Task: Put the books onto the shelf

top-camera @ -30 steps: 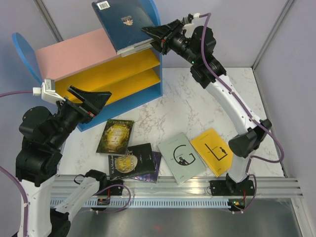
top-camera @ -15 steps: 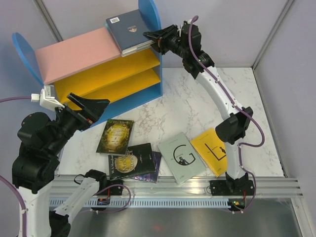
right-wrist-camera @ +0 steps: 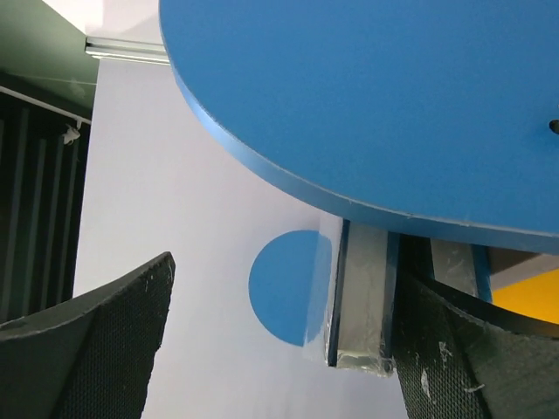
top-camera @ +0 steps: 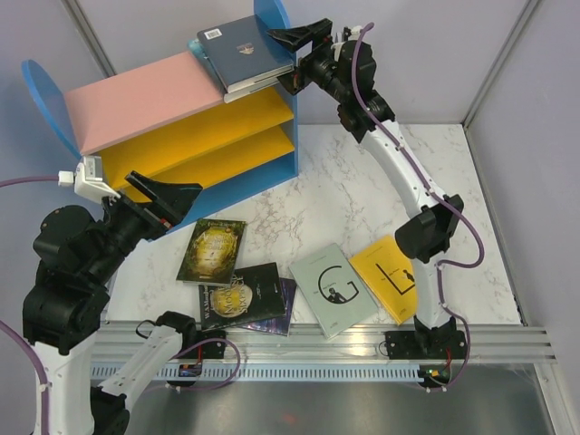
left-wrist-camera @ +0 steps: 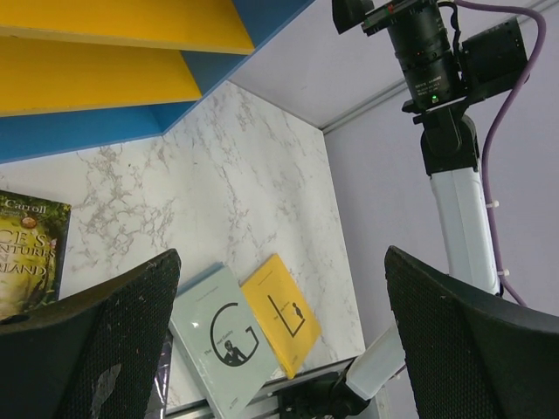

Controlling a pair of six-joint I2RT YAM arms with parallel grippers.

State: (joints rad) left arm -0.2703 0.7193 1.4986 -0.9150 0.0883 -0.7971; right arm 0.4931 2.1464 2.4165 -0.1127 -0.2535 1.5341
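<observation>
Item one, the shelf (top-camera: 181, 95): one pink top board (top-camera: 136, 100), two yellow lower boards (top-camera: 227, 122), and two blue side panels (top-camera: 272, 18). Item two, books, seven counted with certainty. One navy book (top-camera: 240, 50) lies flat on a teal book on the pink top board, against the shelf's right side panel. My wrist view shows the second book's edge under it. Five books lie on the marble table (top-camera: 362, 199) in front of the shelf. One green-gold book (top-camera: 212, 250) is nearest the shelf's front. One black book with gold lettering (top-camera: 242, 294) lies just beyond it, resting on one purple book (top-camera: 283, 313) that shows only at its edge. One pale grey-blue book (top-camera: 333, 289) and one yellow book (top-camera: 388, 276) lie side by side, farther out and off the shelf's right end. My right gripper (top-camera: 276, 56) is at the shelf's top right corner. Its fingers are spread wide on either side of the navy book's edge and are not pinching it. My left gripper (top-camera: 168, 204) hangs before the shelf's left front, released and holding nothing.
</observation>
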